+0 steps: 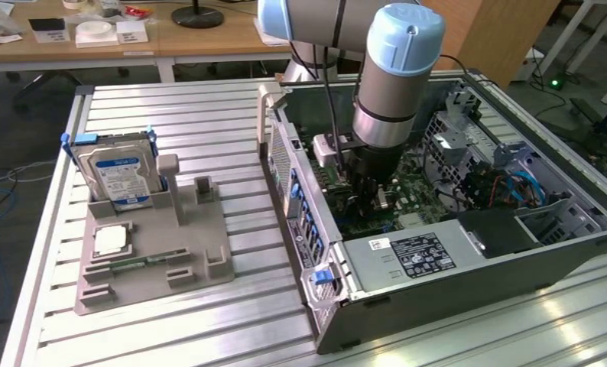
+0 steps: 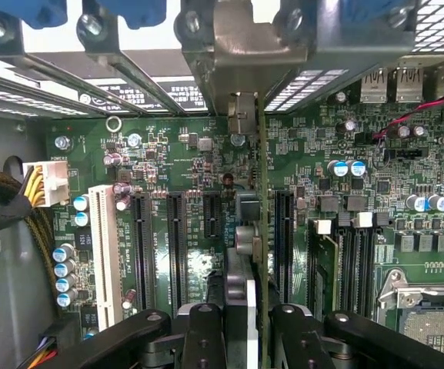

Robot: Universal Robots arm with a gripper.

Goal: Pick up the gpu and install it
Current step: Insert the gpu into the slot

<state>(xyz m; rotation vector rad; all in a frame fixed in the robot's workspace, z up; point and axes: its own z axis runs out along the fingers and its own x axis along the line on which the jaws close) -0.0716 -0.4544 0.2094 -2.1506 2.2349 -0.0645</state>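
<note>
The gripper point(image 2: 241, 327) is deep inside the open computer case point(image 1: 467, 260), and its jaws are opening around the gpu point(image 2: 246, 231). The card stands on edge above the motherboard point(image 2: 168, 154), right over a long black slot point(image 2: 210, 215). Its metal bracket points to 12 o'clock, at the back wall of the case. This looks like the putting-in step. I think the card must line up with the slot, then be pushed straight down, gently.
</note>
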